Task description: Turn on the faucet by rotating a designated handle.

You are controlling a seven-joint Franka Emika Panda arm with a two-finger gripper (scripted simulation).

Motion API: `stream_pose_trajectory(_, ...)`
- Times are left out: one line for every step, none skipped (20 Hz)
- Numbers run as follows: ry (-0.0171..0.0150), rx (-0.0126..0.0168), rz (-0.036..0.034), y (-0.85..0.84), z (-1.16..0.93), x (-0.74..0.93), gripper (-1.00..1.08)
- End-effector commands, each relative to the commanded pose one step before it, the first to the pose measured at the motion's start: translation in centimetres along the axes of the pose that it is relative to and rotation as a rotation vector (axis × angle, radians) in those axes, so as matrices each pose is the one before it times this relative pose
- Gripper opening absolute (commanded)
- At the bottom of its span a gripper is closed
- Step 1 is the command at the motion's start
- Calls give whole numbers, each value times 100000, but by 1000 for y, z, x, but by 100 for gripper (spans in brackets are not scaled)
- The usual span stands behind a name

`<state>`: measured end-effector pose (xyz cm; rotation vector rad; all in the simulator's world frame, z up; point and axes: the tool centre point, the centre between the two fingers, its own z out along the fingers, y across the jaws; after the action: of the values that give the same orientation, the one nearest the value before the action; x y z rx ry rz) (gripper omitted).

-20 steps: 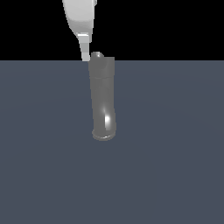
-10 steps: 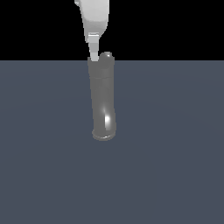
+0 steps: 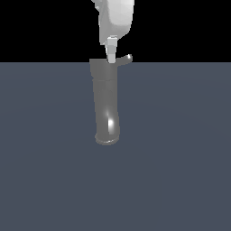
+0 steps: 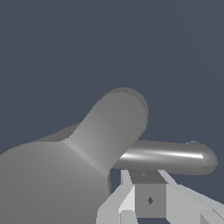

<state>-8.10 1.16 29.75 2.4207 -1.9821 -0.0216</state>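
The faucet (image 3: 106,103) stands where it stood a second ago, a tall glossy grey column on the dark floor (image 3: 180,158), its rounded rimmed end nearest the exterior camera and its wider collar at the far end, up against the black background. What has changed is me: over the last second my gripper (image 3: 111,55) has travelled from the exterior view's left across the top of the collar, and my one visible finger (image 3: 111,48) now hangs right at the collar's edge. The handle (image 3: 125,59) has changed too, or at least its showing has: earlier it was hidden or tucked against the body, and now it juts out toward the exterior view's right as a short thin lever with an upturned tip. I read that as the handle having begun to swing under my push, so the turning looks under way, though I cannot say how far it must go. In the wrist view the handle (image 4: 168,156) lies as a bright bar just beyond my fingers (image 4: 133,199). Whether they are spread or pressed together, I cannot tell.
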Motion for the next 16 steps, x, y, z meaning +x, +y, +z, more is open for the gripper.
stream_pose_trajectory(192, 1867, 8083, -375, -54, 5287, -100)
stream_pose_trajectory(0, 0, 0, 0, 0, 0, -100)
stream_pose_trajectory(-764, -1710, -7880, 414, 31, -4604, -100)
stream_pose_trajectory(36, 75, 352, -297, -4, 290, -100)
stream_pose_trajectory(36, 75, 352, -296, -4, 290, -100)
stream_pose_trajectory(36, 75, 352, -295, -4, 289, -100)
stream_pose_trajectory(35, 75, 349, -294, -4, 287, -100)
stream_pose_trajectory(35, 75, 349, -293, -4, 287, -100)
stream_pose_trajectory(35, 75, 349, -292, -4, 286, -100)
stream_pose_trajectory(34, 74, 346, -291, -4, 284, -100)
stream_pose_trajectory(34, 73, 343, -290, -4, 282, -100)
stream_pose_trajectory(34, 74, 346, -289, -5, 283, -100)
stream_pose_trajectory(33, 73, 339, -288, -4, 280, -100)
stream_pose_trajectory(33, 73, 340, -287, -4, 279, -100)
stream_pose_trajectory(33, 73, 343, -285, -5, 280, -100)
stream_pose_trajectory(32, 72, 336, -285, -5, 276, -100)
